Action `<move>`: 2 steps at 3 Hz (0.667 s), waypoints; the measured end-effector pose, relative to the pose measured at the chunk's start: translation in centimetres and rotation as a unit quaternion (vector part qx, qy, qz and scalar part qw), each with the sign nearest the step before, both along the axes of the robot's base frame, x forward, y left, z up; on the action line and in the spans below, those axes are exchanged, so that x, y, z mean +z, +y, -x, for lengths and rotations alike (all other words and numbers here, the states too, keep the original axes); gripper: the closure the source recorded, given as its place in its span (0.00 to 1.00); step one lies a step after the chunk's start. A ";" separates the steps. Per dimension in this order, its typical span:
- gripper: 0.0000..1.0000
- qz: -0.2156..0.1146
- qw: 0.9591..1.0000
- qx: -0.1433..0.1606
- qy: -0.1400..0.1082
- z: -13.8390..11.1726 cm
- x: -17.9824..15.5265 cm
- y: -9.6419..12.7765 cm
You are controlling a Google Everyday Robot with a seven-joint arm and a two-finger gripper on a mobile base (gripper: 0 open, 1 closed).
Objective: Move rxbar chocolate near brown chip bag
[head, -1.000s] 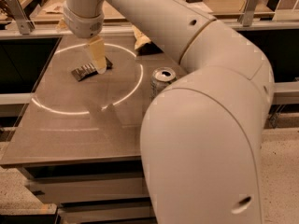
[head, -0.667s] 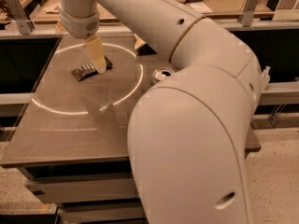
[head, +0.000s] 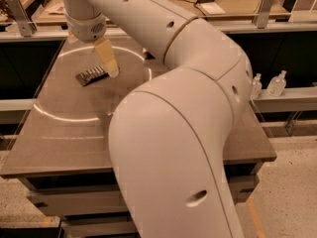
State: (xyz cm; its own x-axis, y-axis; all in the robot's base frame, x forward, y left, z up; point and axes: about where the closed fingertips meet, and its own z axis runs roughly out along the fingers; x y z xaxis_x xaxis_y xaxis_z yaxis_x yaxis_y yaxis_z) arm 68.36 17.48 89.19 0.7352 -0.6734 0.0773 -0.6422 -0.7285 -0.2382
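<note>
Pincer point(head: 111, 69) is hanging over the far left part of the table point(head: 59, 133), its tip sitting right at the end of the chocolate bar point(head: 92, 76). The pincer is wide open, so you are not counting on a hold yet.

The bar is lying flat at about nine o'clock from the tip, inside the ring of light point(head: 54, 117), and it is slanting up toward two o'clock. Being thin and flat, it is probably asking for a low pinch across its narrow width, close to the tabletop, with the wrist turning to match the slant.

The chip bag is not showing. The arm point(head: 178, 133) is covering the table toward three o'clock, so you are finding the bag first, then lifting only a little and travelling slowly.
</note>
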 end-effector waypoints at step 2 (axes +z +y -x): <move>0.00 0.011 0.999 -0.040 0.010 -1.9 -0.8 -1.1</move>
